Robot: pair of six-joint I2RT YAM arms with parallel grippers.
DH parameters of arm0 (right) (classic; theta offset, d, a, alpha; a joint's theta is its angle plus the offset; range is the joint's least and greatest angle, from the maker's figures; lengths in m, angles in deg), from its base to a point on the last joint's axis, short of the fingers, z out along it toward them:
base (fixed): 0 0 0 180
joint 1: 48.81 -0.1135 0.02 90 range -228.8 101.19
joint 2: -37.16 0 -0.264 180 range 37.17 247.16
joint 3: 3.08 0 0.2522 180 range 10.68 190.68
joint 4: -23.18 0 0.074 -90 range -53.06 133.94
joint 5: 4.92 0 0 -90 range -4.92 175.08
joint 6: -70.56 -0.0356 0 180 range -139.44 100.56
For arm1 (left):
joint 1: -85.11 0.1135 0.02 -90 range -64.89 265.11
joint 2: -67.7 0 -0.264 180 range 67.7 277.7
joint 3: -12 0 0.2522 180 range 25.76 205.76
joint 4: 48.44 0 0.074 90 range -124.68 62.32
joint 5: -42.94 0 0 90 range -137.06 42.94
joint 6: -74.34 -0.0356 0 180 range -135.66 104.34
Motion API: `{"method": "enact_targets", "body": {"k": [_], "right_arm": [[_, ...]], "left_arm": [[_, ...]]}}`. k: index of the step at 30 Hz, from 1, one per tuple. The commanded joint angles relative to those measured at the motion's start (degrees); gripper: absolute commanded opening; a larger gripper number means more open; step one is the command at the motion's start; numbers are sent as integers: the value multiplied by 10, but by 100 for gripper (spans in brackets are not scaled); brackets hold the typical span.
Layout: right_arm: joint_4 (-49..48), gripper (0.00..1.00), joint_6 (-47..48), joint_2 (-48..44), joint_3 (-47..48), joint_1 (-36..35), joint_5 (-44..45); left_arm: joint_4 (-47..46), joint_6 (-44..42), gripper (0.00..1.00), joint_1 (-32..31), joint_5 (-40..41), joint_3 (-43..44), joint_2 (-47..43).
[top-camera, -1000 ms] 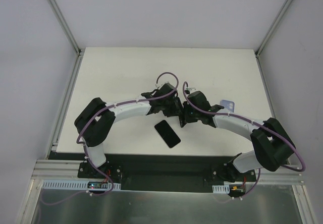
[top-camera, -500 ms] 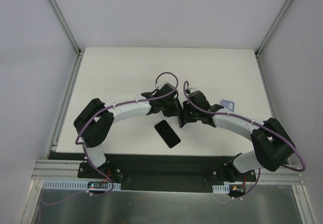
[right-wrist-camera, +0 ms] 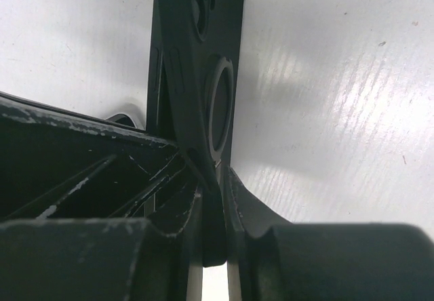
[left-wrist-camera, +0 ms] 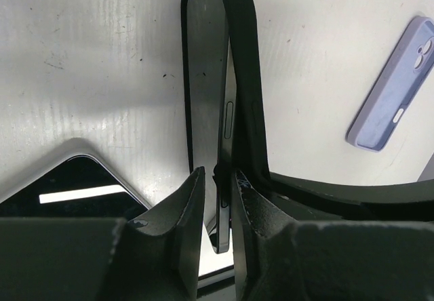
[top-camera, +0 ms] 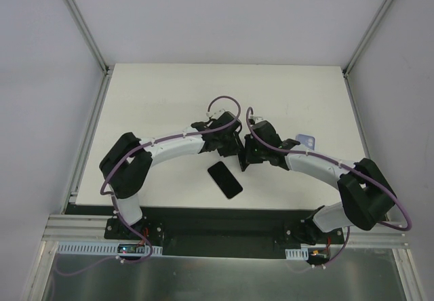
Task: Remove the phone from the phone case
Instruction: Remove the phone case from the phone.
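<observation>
Arms [top-camera: 173, 145] barely shifted, phone [left-wrist-camera: 203, 77] bottom partly hidden between left pincer [left-wrist-camera: 217, 179]

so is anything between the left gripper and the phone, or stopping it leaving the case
Nothing between them: the left gripper is shut on the phone and the right gripper on the black case. Only the case's far end, wrapped round the phone's tip, holds it in.

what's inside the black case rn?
The phone. Its far end is seated in the black case; the case wall stands off one long side, leaving the side button exposed. The near end is partly hidden by the left claw.
</observation>
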Motion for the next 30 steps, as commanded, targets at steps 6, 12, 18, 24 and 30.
{"method": "enact_targets", "body": {"k": [6, 12, 18, 24, 30], "right_arm": [[38, 1, -27, 7, 33, 22, 113], [38, 16, -47, 47, 43, 16, 128], [40, 2, -67, 40, 29, 32, 130], [24, 2, -58, -13, -26, 83, 111], [10, 1, -59, -42, -52, 127, 87]], "left_arm": [[314, -77, 0, 19, 110, -29, 101], [293, -83, 0, 19, 85, -49, 100], [288, -92, 0, 24, 81, -59, 96], [285, -101, 0, 40, 81, -81, 74], [283, -120, 0, 51, 77, -91, 35]]}}
